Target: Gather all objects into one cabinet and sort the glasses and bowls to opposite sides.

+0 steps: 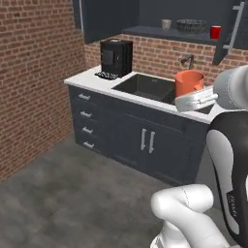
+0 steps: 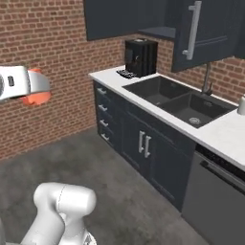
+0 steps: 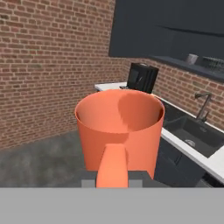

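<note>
Plain orange mug [image 3: 119, 131] is up in the air, jaws clamped on its handle, well short of the dark wall cabinet [image 1: 160, 32]. Looks light, stiff, slick, so 1 handle pinch could slip.

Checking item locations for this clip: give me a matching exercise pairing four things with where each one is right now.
Things:
1. orange cup
2. red mug
3. patterned bowl
4. coffee machine

Places:
A. on the counter, left of the sink
B. in the gripper
C. cabinet shelf, right end
D. cabinet shelf, between two cups

Pairs: 1-B, 2-C, 3-D, 4-A
</note>
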Tool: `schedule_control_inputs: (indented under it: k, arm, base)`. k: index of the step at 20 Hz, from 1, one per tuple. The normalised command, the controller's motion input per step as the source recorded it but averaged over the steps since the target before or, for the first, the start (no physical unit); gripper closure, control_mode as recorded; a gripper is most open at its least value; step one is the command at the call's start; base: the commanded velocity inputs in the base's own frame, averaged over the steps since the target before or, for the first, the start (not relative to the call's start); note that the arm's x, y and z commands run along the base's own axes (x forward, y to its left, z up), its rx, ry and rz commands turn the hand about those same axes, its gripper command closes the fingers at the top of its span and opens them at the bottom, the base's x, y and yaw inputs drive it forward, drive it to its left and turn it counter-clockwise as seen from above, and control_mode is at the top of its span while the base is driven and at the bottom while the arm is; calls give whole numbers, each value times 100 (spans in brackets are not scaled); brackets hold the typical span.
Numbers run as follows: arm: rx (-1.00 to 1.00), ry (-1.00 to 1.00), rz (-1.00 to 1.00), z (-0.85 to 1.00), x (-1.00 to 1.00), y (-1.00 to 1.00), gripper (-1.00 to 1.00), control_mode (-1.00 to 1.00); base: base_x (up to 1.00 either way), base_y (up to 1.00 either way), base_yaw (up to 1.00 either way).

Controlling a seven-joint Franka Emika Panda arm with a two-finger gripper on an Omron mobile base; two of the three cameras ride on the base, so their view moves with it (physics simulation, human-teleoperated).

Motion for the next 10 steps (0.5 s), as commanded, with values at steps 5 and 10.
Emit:
schedule_control_inputs:
  k: [5,10]
  arm:
    - [0,0,0,0,0,0,100,100]
    - [0,0,0,0,0,0,100,100]
  base:
    - [69,78,-70]
    - [67,69,-68]
